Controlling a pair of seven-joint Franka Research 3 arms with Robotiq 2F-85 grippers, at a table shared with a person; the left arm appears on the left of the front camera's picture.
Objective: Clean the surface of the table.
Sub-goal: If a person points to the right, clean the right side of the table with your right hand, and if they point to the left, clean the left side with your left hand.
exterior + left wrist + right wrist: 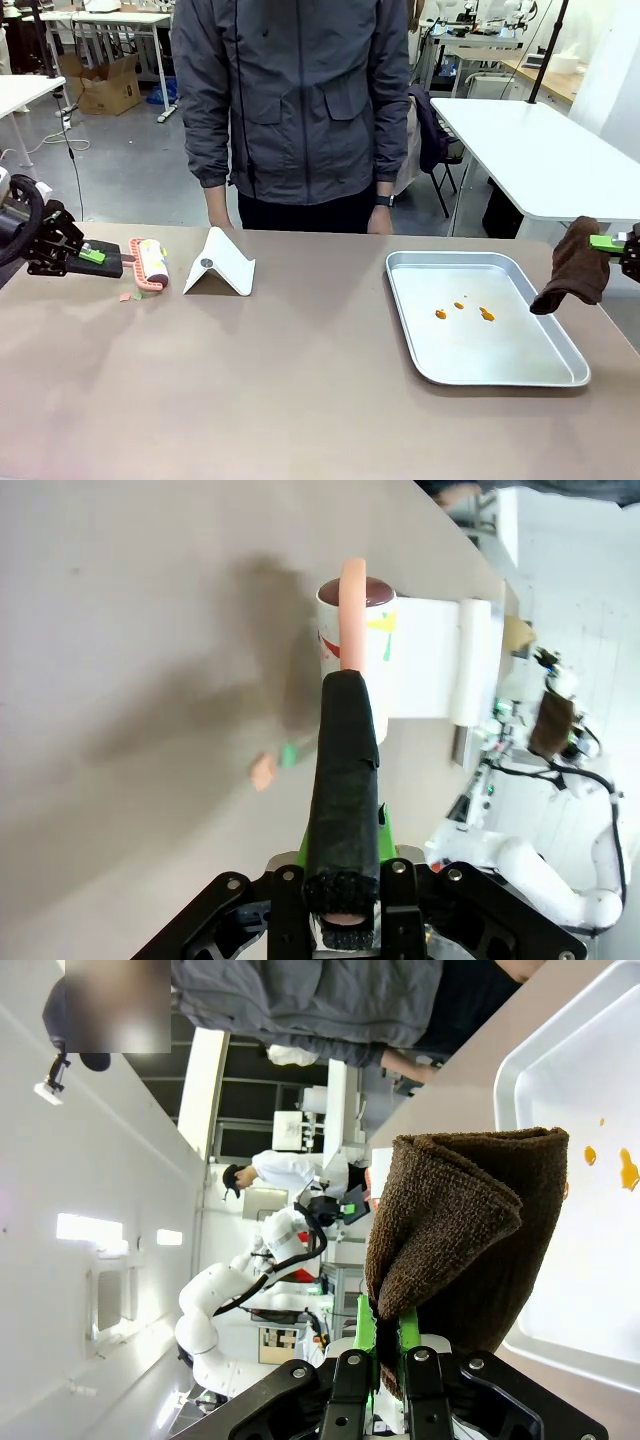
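The left gripper [92, 255] clamps a pink-framed, black-handled lint roller [150, 264] beside coloured paper scraps [130, 295] on the matte taupe table [300, 390], the right gripper [608, 243] pinches a brown terry cloth [575, 266], both apparently ready to clean

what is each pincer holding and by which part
Left pincer: the lint roller, by its black handle. Right pincer: the brown cloth, pinched at one end, the rest hanging free.

table [300, 400] front open, white stand [220, 262], metal tray [480, 350] obstructing
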